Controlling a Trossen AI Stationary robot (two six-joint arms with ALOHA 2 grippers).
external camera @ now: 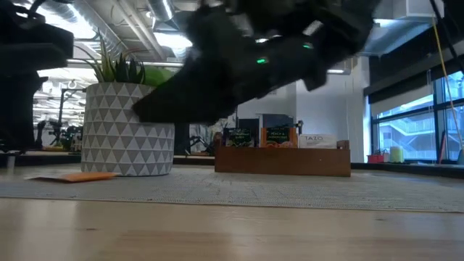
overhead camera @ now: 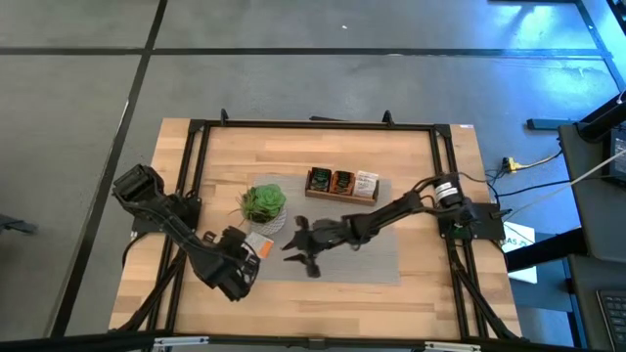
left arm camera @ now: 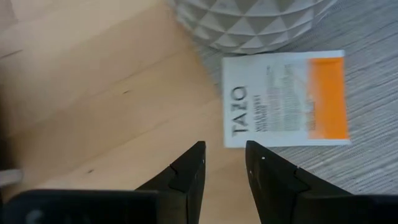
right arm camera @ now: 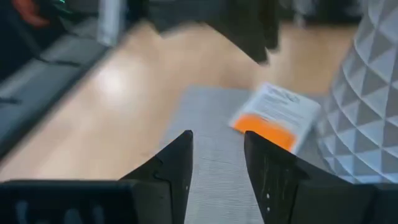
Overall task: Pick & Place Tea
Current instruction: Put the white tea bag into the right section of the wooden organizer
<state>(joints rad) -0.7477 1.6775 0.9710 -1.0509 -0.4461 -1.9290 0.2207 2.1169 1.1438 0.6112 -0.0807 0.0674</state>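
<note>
White-and-orange Tazo sachet (left arm camera: 285, 99) lies loose at the mat's edge beside the plant pot (external camera: 127, 130), unplaced. The wooden box (overhead camera: 342, 184) already holds sachets. Left gripper (left arm camera: 224, 165) hovers just short of it, jaws apart and empty; right gripper (right arm camera: 217, 162) likewise empty.

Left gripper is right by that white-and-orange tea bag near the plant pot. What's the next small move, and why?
Probably ease the left gripper forward and down onto the tea bag. Its fingers stand apart and empty just short of the bag's edge, which lies flat beside the plant pot.
</note>
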